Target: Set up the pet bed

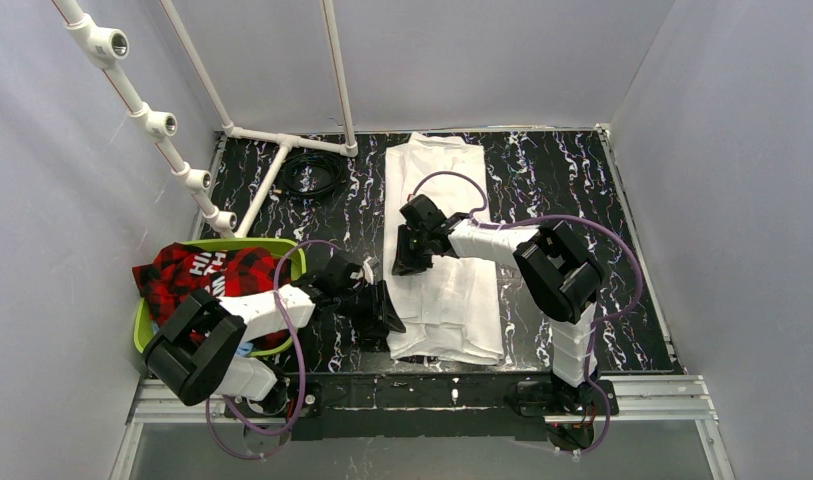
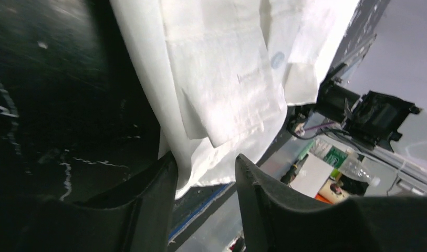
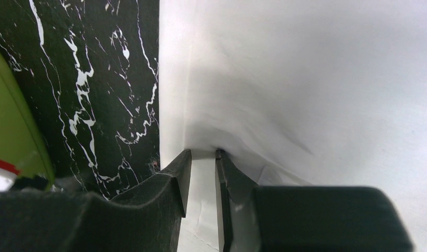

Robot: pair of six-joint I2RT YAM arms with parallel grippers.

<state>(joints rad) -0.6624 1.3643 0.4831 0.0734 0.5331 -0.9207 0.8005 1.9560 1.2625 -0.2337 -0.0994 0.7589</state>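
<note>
**White cloth lies lengthwise, both claws at its left edge**

The cloth is folded mid-counter, its long axis running away from the arms. The left claw straddles the near-left corner, jaws moderately apart, cloth between them but not clamped. The right claw, farther along that edge, is narrow around the fold; I cannot tell if it grips. The green basket sits leftward.

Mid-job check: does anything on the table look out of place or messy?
The red plaid cloth spills over the left rim of the green bin. The near end of the white cloth is untidy: its folded layers sit staggered, loose flaps showing by the front edge of the table. Nothing looks spilled or damaged.
</note>
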